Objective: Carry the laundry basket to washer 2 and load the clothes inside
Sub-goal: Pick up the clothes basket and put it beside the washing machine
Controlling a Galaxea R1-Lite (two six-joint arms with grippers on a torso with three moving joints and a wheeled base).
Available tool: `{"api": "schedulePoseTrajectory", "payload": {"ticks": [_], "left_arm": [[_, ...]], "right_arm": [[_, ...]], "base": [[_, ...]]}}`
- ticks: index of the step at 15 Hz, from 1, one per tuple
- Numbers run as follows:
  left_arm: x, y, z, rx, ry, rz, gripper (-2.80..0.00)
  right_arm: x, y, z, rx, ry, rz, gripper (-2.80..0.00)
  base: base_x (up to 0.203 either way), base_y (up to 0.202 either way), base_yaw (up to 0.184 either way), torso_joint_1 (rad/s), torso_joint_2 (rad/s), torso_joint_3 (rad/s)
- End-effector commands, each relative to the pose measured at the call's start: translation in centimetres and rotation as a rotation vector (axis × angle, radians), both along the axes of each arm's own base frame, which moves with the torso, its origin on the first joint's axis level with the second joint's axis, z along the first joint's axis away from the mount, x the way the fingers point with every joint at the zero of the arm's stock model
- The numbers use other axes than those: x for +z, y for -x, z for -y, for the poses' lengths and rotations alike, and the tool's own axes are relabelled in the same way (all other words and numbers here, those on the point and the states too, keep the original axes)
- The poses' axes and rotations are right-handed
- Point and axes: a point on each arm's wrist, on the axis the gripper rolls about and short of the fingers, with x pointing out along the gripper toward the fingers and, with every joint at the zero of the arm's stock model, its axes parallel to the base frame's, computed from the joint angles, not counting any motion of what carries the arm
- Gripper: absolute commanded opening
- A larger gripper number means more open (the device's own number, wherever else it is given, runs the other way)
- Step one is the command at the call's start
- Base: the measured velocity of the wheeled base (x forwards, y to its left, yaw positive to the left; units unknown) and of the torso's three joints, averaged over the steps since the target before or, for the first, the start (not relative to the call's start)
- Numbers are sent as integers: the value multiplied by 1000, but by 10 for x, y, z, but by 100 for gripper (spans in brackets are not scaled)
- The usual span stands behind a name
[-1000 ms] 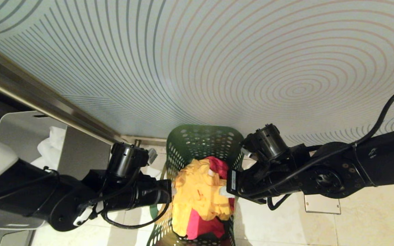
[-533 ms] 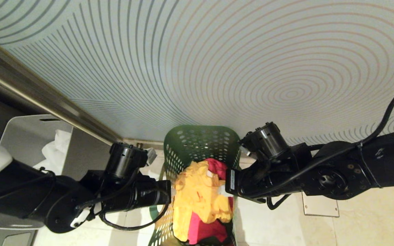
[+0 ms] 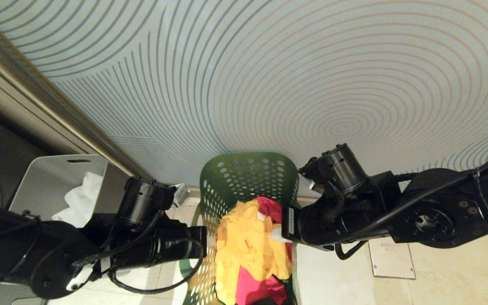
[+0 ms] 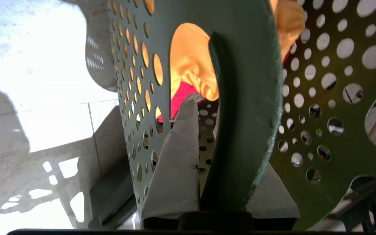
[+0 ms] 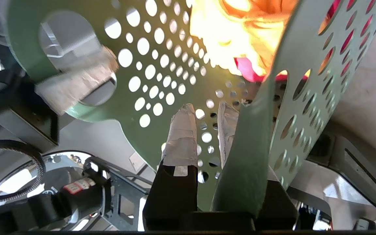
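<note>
Grippers clamp the laundry basket (image 3: 244, 182) rim, left gripper (image 3: 208, 242) at nine o'clock, right gripper (image 3: 278, 234) at three, clothes (image 3: 248, 250) piled inside.

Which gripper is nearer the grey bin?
Left. The left gripper grips the basket rim on the side facing the grey bin; the right gripper grips the opposite rim, farther away.

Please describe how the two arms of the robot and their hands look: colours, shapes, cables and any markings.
Both arms are black, built of round, drum-like joints. The left arm carries looping black cables; the right arm has one thick cable and a white label. The fingers of the hands are flat, tapered and wrapped in pale grey tape.
</note>
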Motion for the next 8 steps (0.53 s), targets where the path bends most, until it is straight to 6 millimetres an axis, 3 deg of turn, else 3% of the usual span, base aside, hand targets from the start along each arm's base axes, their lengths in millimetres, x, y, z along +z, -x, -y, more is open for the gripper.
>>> {"api": "schedulePoseTrajectory", "payload": {"ticks": [1,8], "left_arm": [[18,13,-6,-7,21,25,-280],[21,33,-15,-23,10,10,-280]], "right_arm": [[14,9,-1,17,-32,31,-280],[20,17,-3,37,-45,43,-280]], "base": [[0,0,0,6,1,201],[0,0,0,3,2,206]]}}
